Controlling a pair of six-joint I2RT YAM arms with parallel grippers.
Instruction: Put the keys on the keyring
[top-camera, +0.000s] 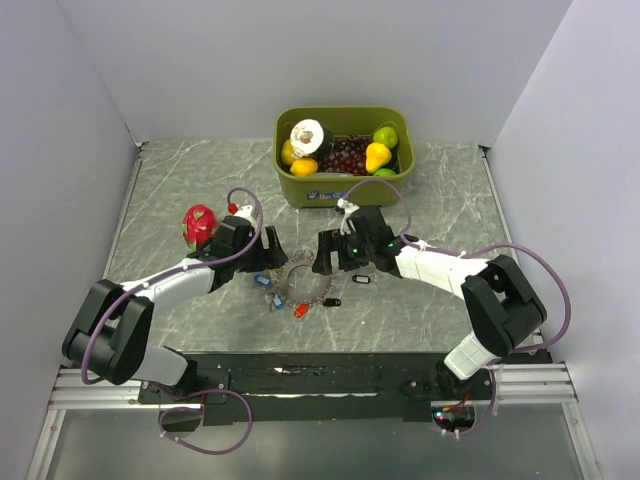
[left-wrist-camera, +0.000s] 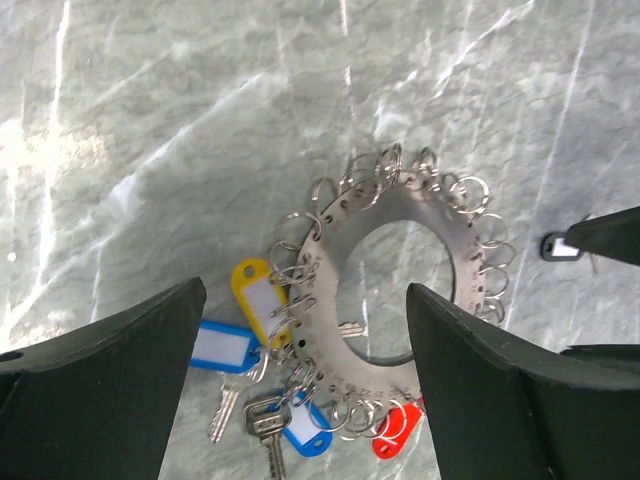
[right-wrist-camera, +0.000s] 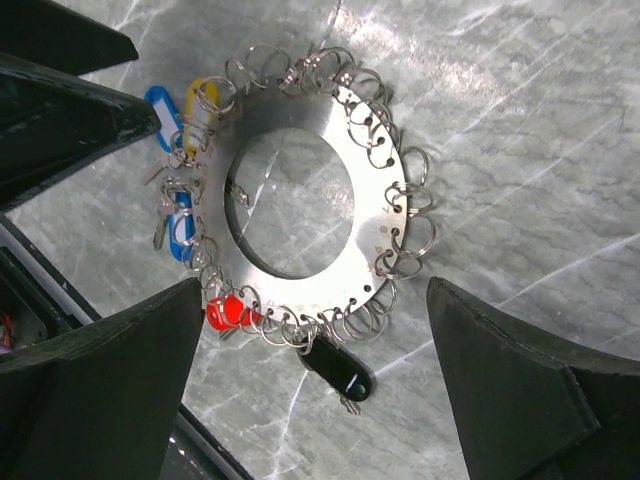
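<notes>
The keyring is a flat metal disc with a wide hole and many small split rings round its rim, lying flat on the marble table. Yellow, blue and red tagged keys hang on its rim. A black tag lies at the rim and seems hooked to a small ring. A loose black-and-white tag lies just right of the ring. My left gripper is open and empty over the ring's left side. My right gripper is open and empty over its right side.
A green bin of toy fruit stands behind the ring at the back centre. A red dragon fruit lies beside my left arm. Grey walls close in the table's left, right and back; a black rail runs along the front.
</notes>
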